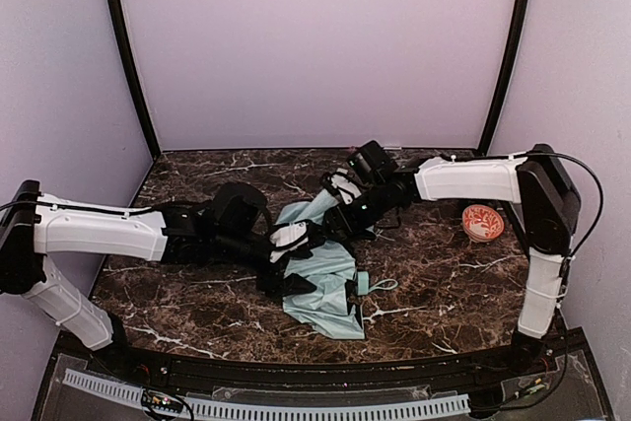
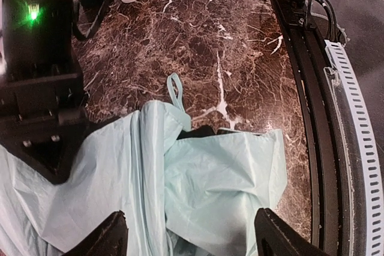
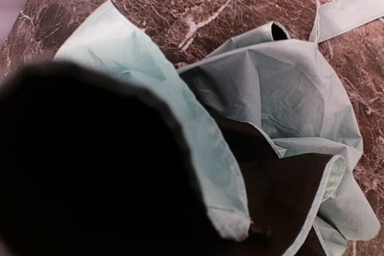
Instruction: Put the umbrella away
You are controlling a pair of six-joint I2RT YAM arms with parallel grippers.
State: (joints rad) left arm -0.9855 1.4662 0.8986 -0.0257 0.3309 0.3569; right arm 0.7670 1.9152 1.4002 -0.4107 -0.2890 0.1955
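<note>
Left claw, jaws wide and empty, hovers over the umbrella, probably to gather slack canopy; right claw grip indeterminate.

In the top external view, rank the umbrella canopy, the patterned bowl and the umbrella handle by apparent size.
1. umbrella canopy, clearly largest
2. orange-and-white bowl
3. mint handle, smallest

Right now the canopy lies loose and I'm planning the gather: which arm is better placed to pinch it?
Left, probably. The left claw stands open over the loose folds of the umbrella; the right claw sits at its far end, that wrist view mostly blocked.
</note>
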